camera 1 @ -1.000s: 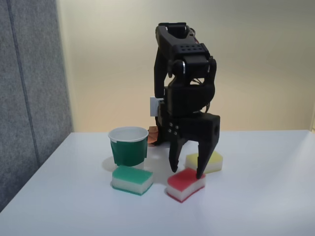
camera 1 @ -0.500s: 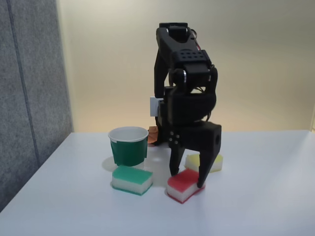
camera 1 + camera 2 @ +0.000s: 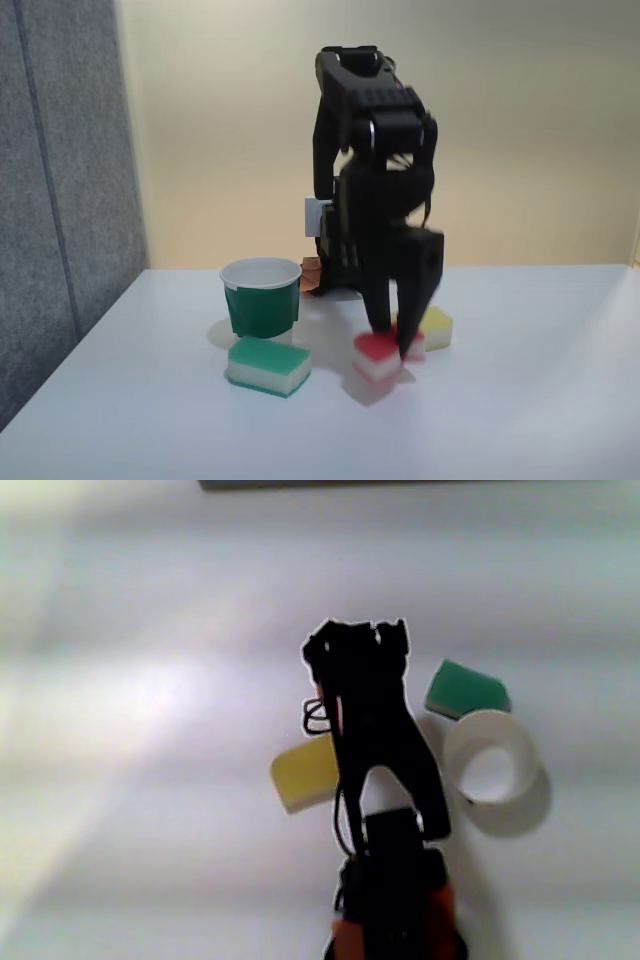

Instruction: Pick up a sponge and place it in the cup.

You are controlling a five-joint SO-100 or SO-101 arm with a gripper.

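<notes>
While the sponge (image 3: 378, 356) with the red top and white bottom hangs just above the white table (image 3: 520, 400) in the fixed view, the black gripper (image 3: 394, 338) pinches it between its two fingers, and it looks a bit blurry. A soft block with a yellow top (image 3: 434, 327) sits just behind it, partly hidden by the gripper. A soft block with a green top (image 3: 268, 365) lies to the left in that view, in front of the cup (image 3: 261, 297). The cup is green paper, round, with a white rim and white inside. The other view looks down and shows the cup's open mouth (image 3: 489, 756), the green block (image 3: 466, 689) and the yellow block (image 3: 305, 774), with the dark arm (image 3: 375, 740) between them.
</notes>
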